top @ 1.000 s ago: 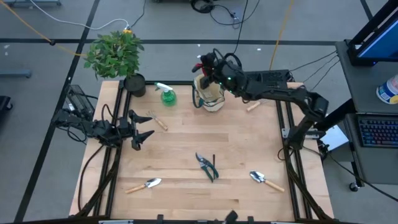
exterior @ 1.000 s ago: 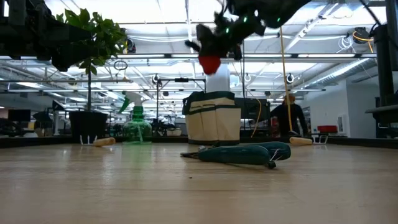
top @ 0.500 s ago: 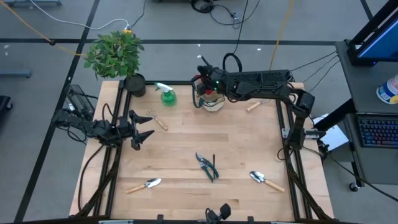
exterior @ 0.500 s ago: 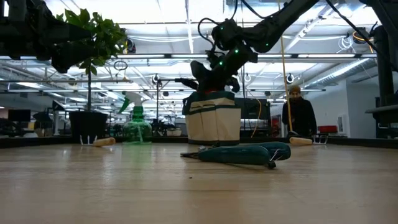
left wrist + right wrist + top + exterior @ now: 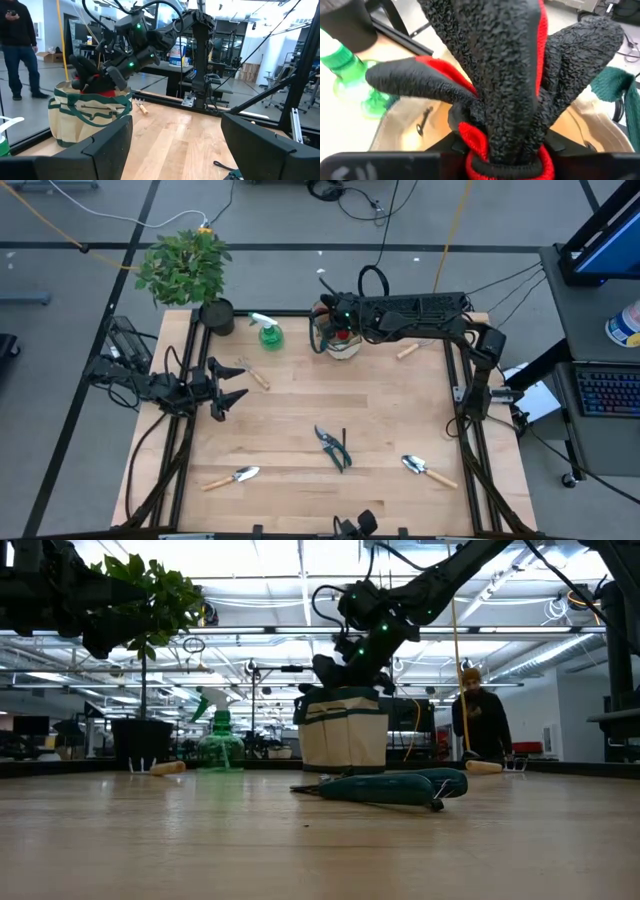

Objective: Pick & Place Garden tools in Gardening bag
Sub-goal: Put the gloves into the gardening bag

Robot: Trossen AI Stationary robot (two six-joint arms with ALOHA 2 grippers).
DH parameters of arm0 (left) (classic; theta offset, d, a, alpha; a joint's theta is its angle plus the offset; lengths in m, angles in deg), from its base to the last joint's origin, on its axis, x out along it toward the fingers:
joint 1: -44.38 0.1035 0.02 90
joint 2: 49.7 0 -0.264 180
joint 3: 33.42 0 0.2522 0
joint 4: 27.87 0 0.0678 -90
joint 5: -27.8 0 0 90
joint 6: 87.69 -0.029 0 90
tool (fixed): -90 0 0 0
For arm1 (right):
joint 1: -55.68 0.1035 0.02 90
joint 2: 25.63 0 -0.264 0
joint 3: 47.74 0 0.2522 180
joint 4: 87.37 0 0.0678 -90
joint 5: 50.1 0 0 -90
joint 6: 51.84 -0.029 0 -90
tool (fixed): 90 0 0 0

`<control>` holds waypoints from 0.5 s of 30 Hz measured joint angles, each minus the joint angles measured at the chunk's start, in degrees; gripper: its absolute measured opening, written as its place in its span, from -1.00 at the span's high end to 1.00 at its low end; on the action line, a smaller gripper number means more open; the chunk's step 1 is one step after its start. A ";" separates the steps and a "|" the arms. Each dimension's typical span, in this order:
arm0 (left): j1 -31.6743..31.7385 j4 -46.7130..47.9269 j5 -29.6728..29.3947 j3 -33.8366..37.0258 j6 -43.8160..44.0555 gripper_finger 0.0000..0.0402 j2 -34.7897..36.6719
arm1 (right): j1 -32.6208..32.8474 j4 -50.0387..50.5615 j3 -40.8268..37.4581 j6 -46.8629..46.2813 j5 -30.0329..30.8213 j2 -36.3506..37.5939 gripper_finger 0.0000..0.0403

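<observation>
**Gloves at the bag's mouth, other tools spread over the table**

The beige bag [image 5: 342,340] with green trim stands upright at the table's far edge. Red-black gloves [image 5: 505,95] stick up out of its round mouth, fingers pointing upward. The green spray bottle [image 5: 268,331] stands near the bag, on the side toward the left arm. Dark pruning shears [image 5: 333,447] lie mid-table. One wooden-handled trowel [image 5: 232,477] and another [image 5: 425,470] lie near the front edge, well apart. Two wooden handles [image 5: 255,375] and [image 5: 407,351] lie farther back
</observation>
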 joint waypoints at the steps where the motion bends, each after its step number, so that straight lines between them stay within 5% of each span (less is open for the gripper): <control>1: -0.02 0.00 -0.02 0.00 0.02 -0.54 0.00 | 0.00 0.32 0.00 0.02 -0.11 0.00 0.37; 15: -0.02 0.00 -0.02 -0.01 -0.26 -0.54 -0.01 | -0.07 4.02 0.00 0.29 -5.95 0.10 -0.03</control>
